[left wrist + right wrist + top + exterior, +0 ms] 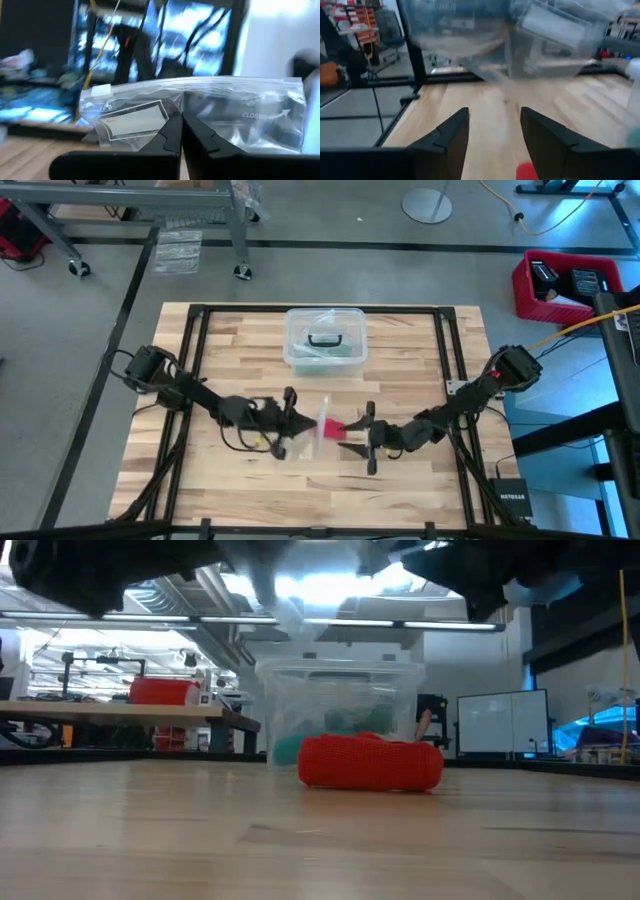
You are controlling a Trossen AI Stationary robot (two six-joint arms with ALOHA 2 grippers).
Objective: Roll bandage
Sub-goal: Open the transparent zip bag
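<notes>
One red bandage (370, 762) on table (150, 830)

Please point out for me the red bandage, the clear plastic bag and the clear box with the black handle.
bandage (370, 762): low view, middle of the red roll's side.
plastic bag (220, 112): left wrist view, its clear front face.
clear box (297, 350): high view, its left rim.

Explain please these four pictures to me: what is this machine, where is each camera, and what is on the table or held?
Two robot arms work at a wooden table. One camera looks down from above, one sits at table height, and one rides on each wrist. The left end effector is shut on a small clear plastic bag, held up off the table. The right end effector is open and empty, high above the red bandage, which lies rolled on the wood. Behind it stands a clear plastic box with a black handle.
</notes>
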